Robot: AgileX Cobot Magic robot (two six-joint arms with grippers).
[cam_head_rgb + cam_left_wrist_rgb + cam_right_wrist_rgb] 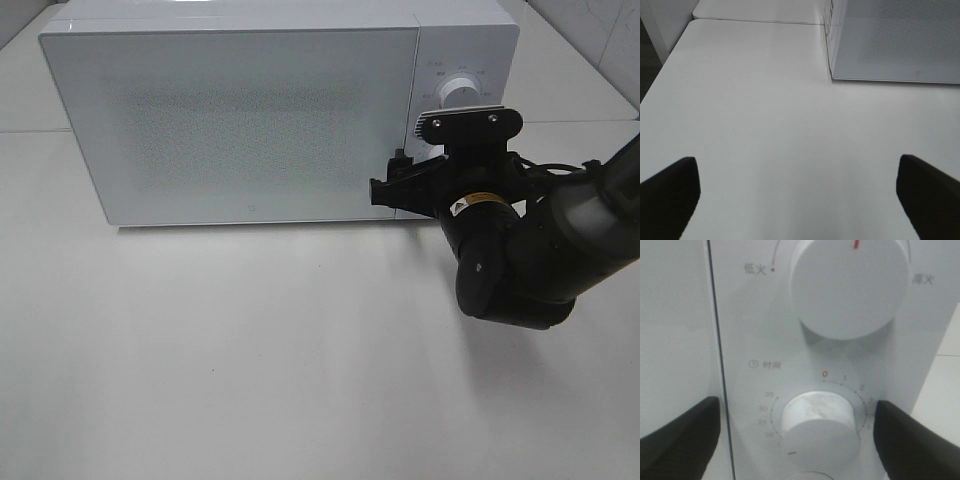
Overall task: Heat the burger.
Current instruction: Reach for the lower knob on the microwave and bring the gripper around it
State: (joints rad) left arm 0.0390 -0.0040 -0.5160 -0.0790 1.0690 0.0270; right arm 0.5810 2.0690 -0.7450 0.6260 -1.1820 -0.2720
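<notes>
The burger is hidden; no view shows it. The white microwave [240, 120] stands at the back of the table with its frosted door [230, 115] shut. My right gripper [398, 188] is open at the control panel. In the right wrist view its fingers [680, 440] stand on either side of the lower timer knob [817, 422] without touching it. The knob's red mark points lower left, just past 20. The power knob [850, 287] sits above it. My left gripper [797, 200] is open and empty over the bare table, in front of the microwave [895, 45].
The white table [250, 350] stretches in front of the microwave. The right arm [540, 250] reaches in from the right edge. A table seam [760, 21] and the table's left edge [665, 65] show in the left wrist view.
</notes>
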